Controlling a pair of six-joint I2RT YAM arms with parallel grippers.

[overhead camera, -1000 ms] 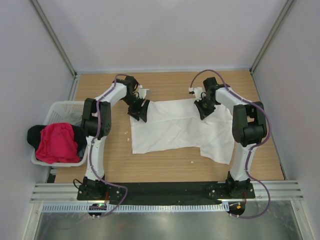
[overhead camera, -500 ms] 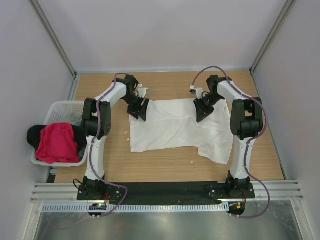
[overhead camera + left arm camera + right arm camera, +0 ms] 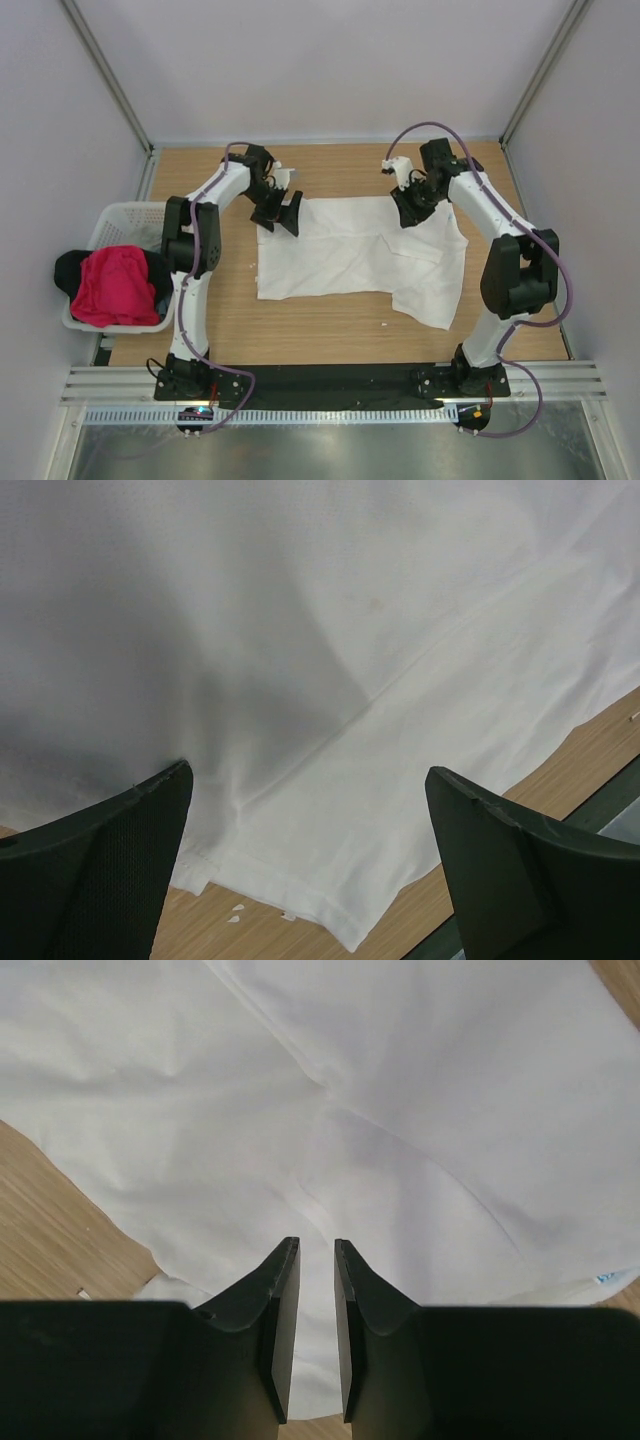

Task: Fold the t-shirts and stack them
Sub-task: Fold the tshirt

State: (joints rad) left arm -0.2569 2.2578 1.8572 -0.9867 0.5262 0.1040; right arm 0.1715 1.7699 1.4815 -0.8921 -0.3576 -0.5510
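The step in hand looks like folding the white short-sleeved cloth t-shirt (image 3: 350, 255), with the far side already folded over onto it. It lies on the middle of the light wooden table (image 3: 330, 335), and neither arm holds it. The left gripper (image 3: 283, 212) hovers over the shirt's far left corner with its fingers (image 3: 120, 860) spread wide and nothing between them. The right gripper (image 3: 408, 207) sits over the far right corner, its fingers (image 3: 275, 1300) parted by only a slim gap that shows cloth beneath, not pinched. The next move probably calls for each gripper to drop onto an edge, pinch it, and carry it across. The far edge runs fairly straight between the grippers, while the near edge is uneven and reaches nearer on the right. Bare wood lies open near, right and left of the shirt. The white plastic lattice basket (image 3: 112, 218) at far left holds the pink-red shirt (image 3: 117, 285) and the black shirt (image 3: 66, 268).
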